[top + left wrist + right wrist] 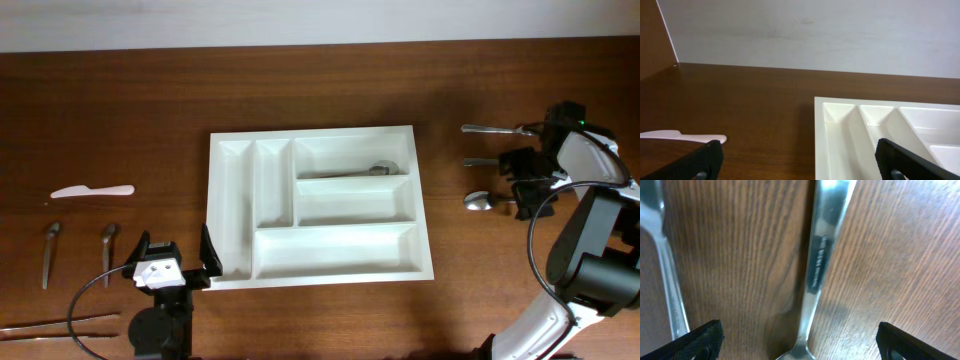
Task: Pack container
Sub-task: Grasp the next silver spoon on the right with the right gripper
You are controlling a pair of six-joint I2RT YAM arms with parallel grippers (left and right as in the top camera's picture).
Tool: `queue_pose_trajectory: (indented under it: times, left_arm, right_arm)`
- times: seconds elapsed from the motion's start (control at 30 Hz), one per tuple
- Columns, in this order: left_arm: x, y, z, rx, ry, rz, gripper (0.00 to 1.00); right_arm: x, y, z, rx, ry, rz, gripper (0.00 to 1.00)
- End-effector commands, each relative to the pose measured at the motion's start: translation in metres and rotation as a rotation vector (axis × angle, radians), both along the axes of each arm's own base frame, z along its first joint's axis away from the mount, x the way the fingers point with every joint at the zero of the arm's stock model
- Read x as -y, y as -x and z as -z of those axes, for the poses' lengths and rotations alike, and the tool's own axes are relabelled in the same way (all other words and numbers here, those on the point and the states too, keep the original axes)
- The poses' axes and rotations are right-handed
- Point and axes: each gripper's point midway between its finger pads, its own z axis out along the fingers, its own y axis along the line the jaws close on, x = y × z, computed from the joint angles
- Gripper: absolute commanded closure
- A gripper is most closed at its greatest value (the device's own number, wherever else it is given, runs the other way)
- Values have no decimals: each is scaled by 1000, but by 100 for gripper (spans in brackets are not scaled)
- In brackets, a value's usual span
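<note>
The container, a white five-compartment tray, sits mid-table and also shows in the left wrist view. A metal spoon lies in its far wide compartment. My left gripper is open and empty at the tray's near left corner, its fingers spanning the tray edge. My right gripper is open and low over the loose cutlery right of the tray. A metal spoon handle lies on the wood between its fingers, not gripped. A second handle lies beside it.
Right of the tray lie three metal pieces. Left of it lie a white plastic knife, seen too in the left wrist view, two small spoons, and chopsticks.
</note>
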Motion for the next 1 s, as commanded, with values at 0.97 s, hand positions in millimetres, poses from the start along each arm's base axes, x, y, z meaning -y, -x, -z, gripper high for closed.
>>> queue_pose_trajectory:
  times: [0.97]
  left_arm:
    - [0,0,0,2,-19,5,1]
  right_arm:
    - [2,16,10,-94,47,-24,1]
